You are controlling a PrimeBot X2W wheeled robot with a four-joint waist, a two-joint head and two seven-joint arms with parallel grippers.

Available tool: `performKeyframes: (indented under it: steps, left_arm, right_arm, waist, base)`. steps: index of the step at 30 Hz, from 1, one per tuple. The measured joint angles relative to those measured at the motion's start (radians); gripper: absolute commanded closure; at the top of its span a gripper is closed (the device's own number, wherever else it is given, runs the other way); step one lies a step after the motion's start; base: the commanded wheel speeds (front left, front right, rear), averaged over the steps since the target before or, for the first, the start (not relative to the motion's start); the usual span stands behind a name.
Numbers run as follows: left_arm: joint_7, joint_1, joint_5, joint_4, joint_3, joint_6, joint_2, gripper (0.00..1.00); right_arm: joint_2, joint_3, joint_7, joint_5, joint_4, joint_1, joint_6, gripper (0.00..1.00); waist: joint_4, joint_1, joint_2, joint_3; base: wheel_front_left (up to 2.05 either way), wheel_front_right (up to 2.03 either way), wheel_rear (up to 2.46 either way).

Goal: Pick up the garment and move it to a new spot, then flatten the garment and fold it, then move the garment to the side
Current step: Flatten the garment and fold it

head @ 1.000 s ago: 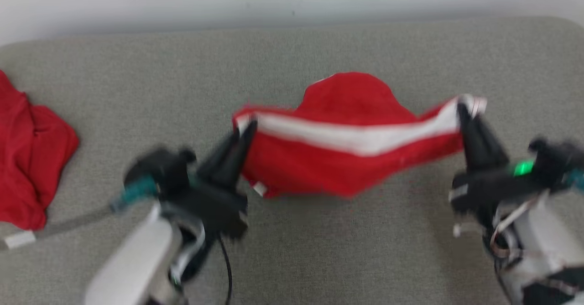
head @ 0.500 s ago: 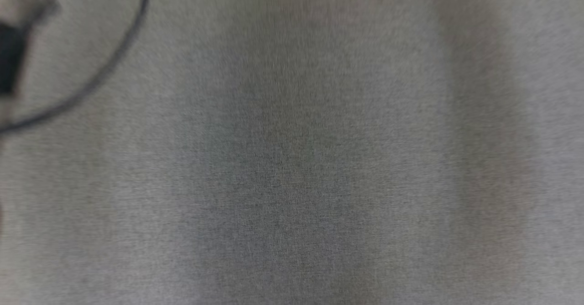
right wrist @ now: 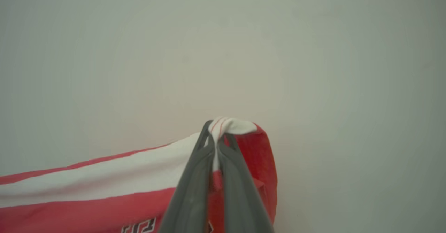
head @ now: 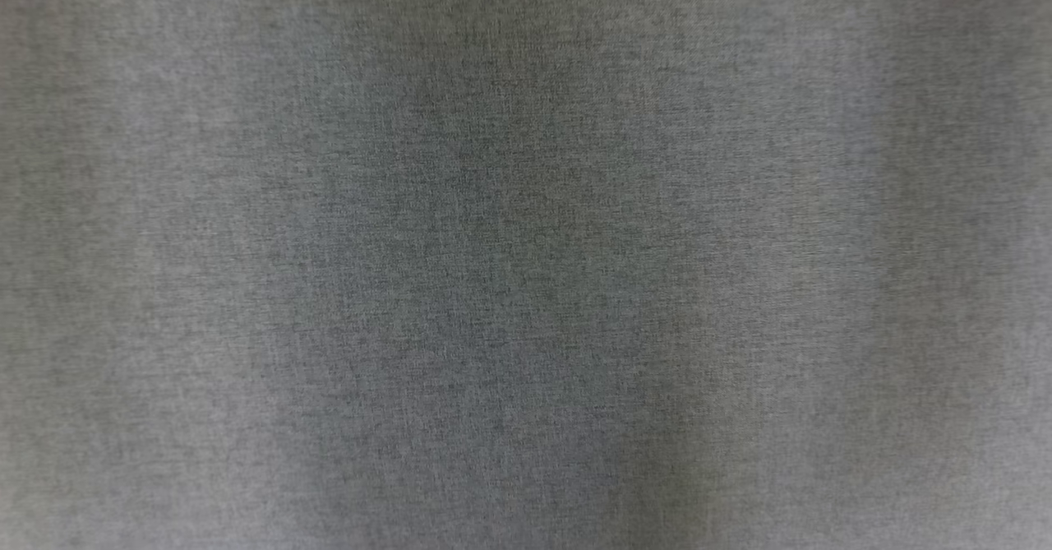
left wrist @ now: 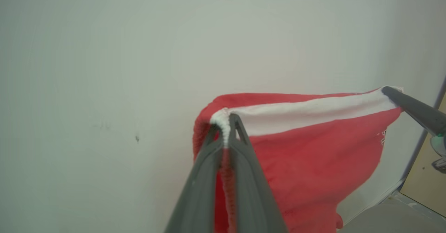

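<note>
Two grippers, one garment, held up between them. Left gripper (left wrist: pixel 224 121): fingers clenched on one end of the white band (left wrist: pixel 306 113) that runs along the top edge of the red garment (left wrist: pixel 313 156), with cloth bunched between the tips. Right gripper (right wrist: pixel 217 130): likewise clamped on the band's other end, a fold of white and red cloth poking above its tips. In the left wrist view the band runs nearly straight from one grip to the other, so the top edge looks fairly taut.

The body of the cloth hangs loose below the band, in front of a pale wall (left wrist: pixel 104 69). Dark printed lettering (right wrist: pixel 139 226) shows low on the red part in the right wrist view.

The head view looks down on a grey woven surface (head: pixel 526 254), soft and blurred.

Judgement: holding both ends of the band lets gravity pull the cloth out, which suits carrying it to a new spot and laying it flat. Flattening and folding are not yet done. Risk: a bunched grip may slip or leave a creased corner on laying down.
</note>
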Motion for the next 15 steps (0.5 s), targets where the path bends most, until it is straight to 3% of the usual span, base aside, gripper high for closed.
performKeyframes:
  steps: [9, 15]
  left_arm:
    - [-0.062, -0.038, -0.082, 0.017, -0.11, 0.0, 0.022, 1.0]
    - [-0.142, 0.042, -0.153, -0.05, -0.174, 0.0, 0.044, 1.0]
  right_arm:
    - [-0.007, 0.089, -0.054, 0.027, 0.059, -0.033, 0.0, 1.0]
    - [-0.042, 0.179, -0.106, 0.116, -0.015, 0.118, 0.0, 1.0]
  waist:
    - [-0.001, -0.0003, -0.0001, 0.042]
    - [-0.011, -0.0002, -0.0001, 0.032]
  base:
    - [0.0, 0.0, 0.0]
    - [0.0, 0.0, 0.0]
